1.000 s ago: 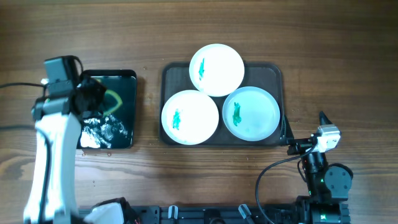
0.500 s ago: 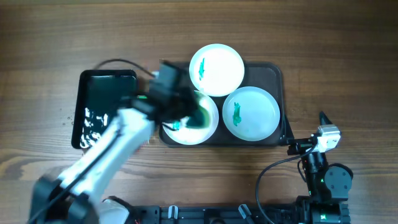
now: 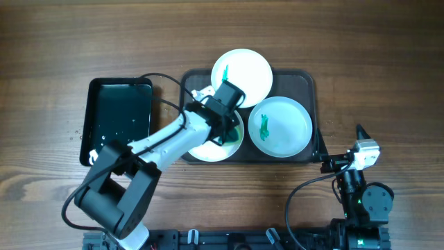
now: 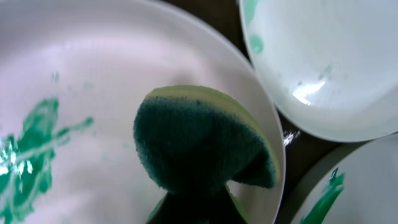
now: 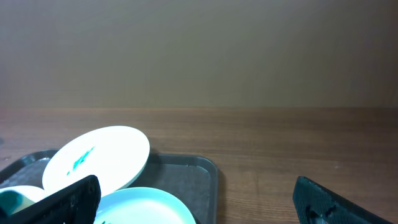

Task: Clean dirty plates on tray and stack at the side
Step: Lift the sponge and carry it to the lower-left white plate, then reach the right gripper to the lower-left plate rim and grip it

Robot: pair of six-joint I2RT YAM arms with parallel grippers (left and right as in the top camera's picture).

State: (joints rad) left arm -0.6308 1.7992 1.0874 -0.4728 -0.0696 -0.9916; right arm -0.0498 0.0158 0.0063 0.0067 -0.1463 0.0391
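Three white plates lie on the dark tray (image 3: 309, 83): the far plate (image 3: 244, 73), the right plate (image 3: 283, 126) and the front-left plate (image 3: 201, 144), each with a teal smear. My left gripper (image 3: 226, 123) is shut on a green sponge (image 4: 199, 143) and presses it on the right part of the front-left plate (image 4: 93, 93). A teal smear (image 4: 31, 152) lies to the sponge's left. My right gripper (image 5: 199, 199) is open and empty, raised beside the tray's right end (image 5: 199, 171); in the overhead view it (image 3: 340, 149) is off the tray's front right corner.
A smaller glossy black tray (image 3: 118, 118) with wet patches lies left of the dark tray. The left arm stretches from the table's front left across to the plates. Bare wood lies behind and to the right of the dark tray.
My left arm has carried the sponge from the black tray over to the front-left plate, then moved it further right across that plate. The right arm has not moved.
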